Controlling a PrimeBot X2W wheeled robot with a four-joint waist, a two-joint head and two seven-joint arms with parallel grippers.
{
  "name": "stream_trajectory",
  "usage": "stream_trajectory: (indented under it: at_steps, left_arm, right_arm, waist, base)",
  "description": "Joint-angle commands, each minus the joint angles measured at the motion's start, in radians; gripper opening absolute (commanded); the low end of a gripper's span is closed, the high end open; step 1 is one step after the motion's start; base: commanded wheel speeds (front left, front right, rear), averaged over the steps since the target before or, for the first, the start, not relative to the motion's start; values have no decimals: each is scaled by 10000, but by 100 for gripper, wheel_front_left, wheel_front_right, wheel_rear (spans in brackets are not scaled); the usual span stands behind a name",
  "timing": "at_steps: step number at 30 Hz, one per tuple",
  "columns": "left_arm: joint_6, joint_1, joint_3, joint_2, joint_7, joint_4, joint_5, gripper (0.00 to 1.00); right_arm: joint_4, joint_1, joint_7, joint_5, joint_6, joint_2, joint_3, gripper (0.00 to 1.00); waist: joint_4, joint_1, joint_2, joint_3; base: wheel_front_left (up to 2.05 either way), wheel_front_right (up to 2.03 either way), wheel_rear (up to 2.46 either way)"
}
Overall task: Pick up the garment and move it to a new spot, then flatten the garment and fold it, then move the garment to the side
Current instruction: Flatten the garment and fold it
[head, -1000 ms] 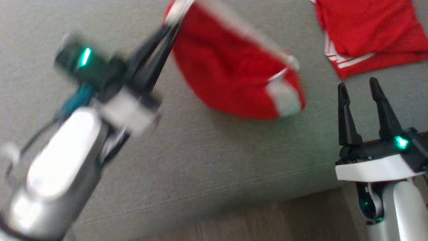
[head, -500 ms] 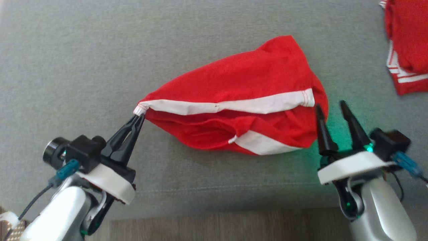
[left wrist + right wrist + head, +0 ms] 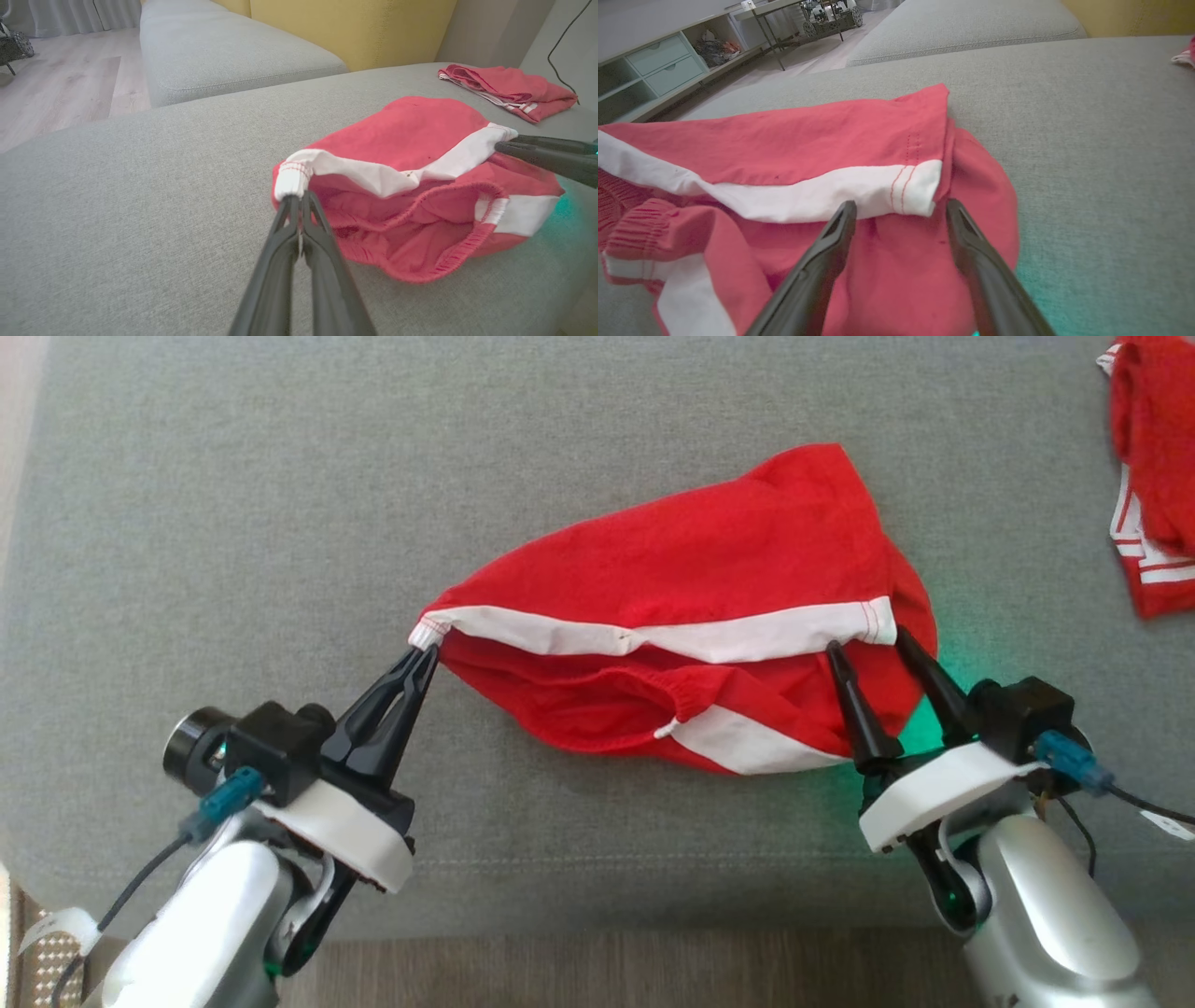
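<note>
Grey woven sofa cushion (image 3: pixel 280 476), wood floor (image 3: pixel 653 971) along its front edge. Mid-cushion, crumpled red garment (image 3: pixel 691 560). Reaching from cushion's front: left gripper (image 3: pixel 425 651) pinched shut on garment's white band (image 3: pixel 579 637), right gripper (image 3: pixel 866 638) splayed wide, clasping nothing.

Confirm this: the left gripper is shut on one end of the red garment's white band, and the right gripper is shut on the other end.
Wrong on the right gripper: it is open at that end of the white band, as the right wrist view shows. The left gripper is shut on the red garment as stated.
</note>
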Motion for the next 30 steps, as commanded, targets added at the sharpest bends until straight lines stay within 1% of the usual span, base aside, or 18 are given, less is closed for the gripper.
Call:
stream_trajectory:
  at_steps: [1, 3, 5, 6, 10, 16, 19, 22, 24, 27, 30]
  left_arm:
    - [-57, -360, 466, 211, -121, -220, 90, 0]
    - [-97, -333, 526, 178, -122, -198, 142, 0]
    - [-133, -296, 590, 142, -123, -173, 187, 0]
    - [-147, -272, 622, 128, -123, -160, 212, 0]
    - [-204, -194, 746, 130, -124, -121, 323, 0]
    - [-357, -478, 1045, 301, -125, -490, 597, 0]
    - [-512, -1054, 1124, 615, -119, -826, 795, 0]
    - [-660, -2200, 1097, 1022, 126, -1121, 1064, 0]
    - [-744, -3238, 1004, 1162, 320, -1263, 1193, 0]
    - [-817, -4998, 695, 1296, 475, -1115, 1487, 0]
    - [-841, -6895, 395, 1225, 302, -590, 1902, 0]
  right_arm:
    - [-334, -216, -65, -85, -4, -35, 293, 75]
    - [-387, -200, -65, -163, -4, -103, 415, 49]
    - [-476, -176, -65, -240, -4, -176, 483, 6]
    - [-555, -161, -65, -273, -4, -202, 478, 0]
    - [-859, -45, -65, -369, -4, -300, 385, 0]
    - [-1541, -125, -65, -30, -4, -417, -143, 0]
    - [-2019, -553, -65, 317, -4, -547, -691, 0]
    - [-2330, -1507, -59, 601, -4, -774, -1137, 0]
    - [-2426, -2419, 82, 636, -4, -1016, -1273, 0]
    - [-2330, -4037, 437, 846, -4, -1201, -1375, 0]
    - [-1748, -5885, 576, 974, -4, -1298, -1510, 0]
  waist:
    - [-3, 0, 0, -34]
    - [-11, 0, 0, -66]
    - [-28, 0, 0, -123]
    - [-43, 0, 0, -161]
    - [-119, 0, 0, -335]
    - [-249, 0, 0, -455]
    - [-369, 0, 0, -480]
    - [-529, 0, 0, -359]
    - [-623, 0, 0, -192]
    - [-795, 0, 0, 162]
    - [-971, 0, 0, 687]
  base:
    - [0, 0, 0]
    - [0, 0, 0]
    - [0, 0, 0]
    - [0, 0, 0]
    - [0, 0, 0]
    - [0, 0, 0]
    - [0, 0, 0]
    - [0, 0, 0]
    - [0, 0, 0]
    - [0, 0, 0]
    - [0, 0, 0]
